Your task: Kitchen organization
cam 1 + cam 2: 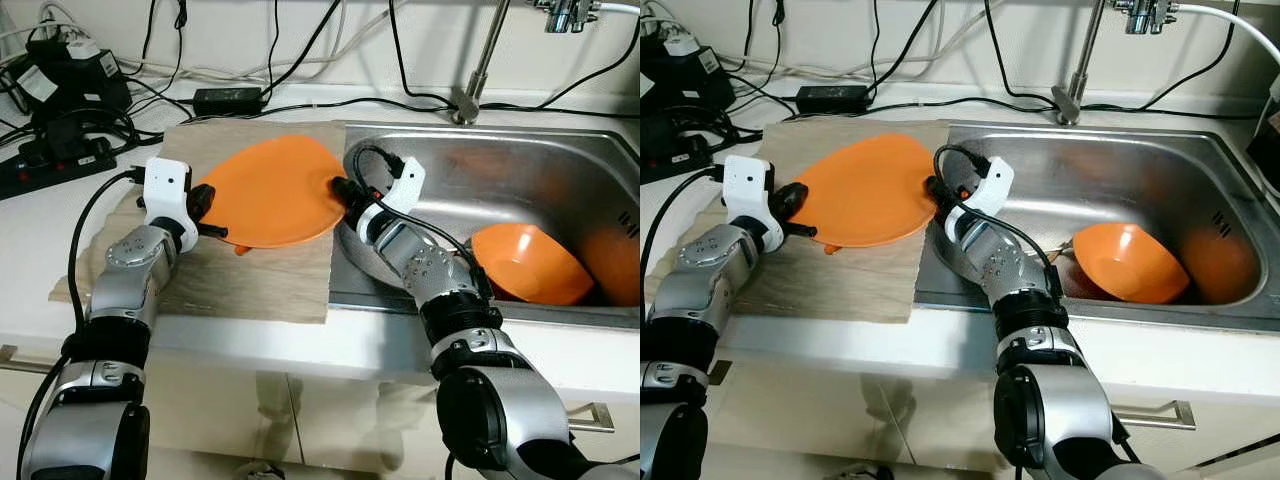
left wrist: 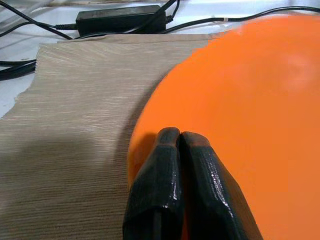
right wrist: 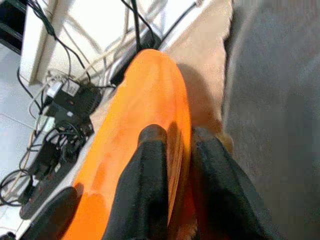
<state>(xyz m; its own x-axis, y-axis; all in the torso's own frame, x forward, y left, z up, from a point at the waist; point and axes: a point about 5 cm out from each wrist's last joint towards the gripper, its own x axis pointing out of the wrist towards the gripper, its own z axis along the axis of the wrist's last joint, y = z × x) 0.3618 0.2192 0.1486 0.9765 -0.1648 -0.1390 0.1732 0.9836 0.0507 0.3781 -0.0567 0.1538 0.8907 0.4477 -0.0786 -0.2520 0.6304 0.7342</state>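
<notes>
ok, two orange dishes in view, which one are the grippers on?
The flat orange plate over the mat, pinched by the right gripper, with the left gripper's closed fingers over it. The orange bowl lies untouched in the sink.

A mat (image 1: 230, 280) lies on the table (image 1: 30, 250) at centre left of the frame, with a plate (image 1: 270, 190) over its right part. The sink (image 1: 560, 160) fills the right, a bowl (image 1: 525, 262) in it. A power strip (image 1: 50, 165) sits at upper left.
</notes>
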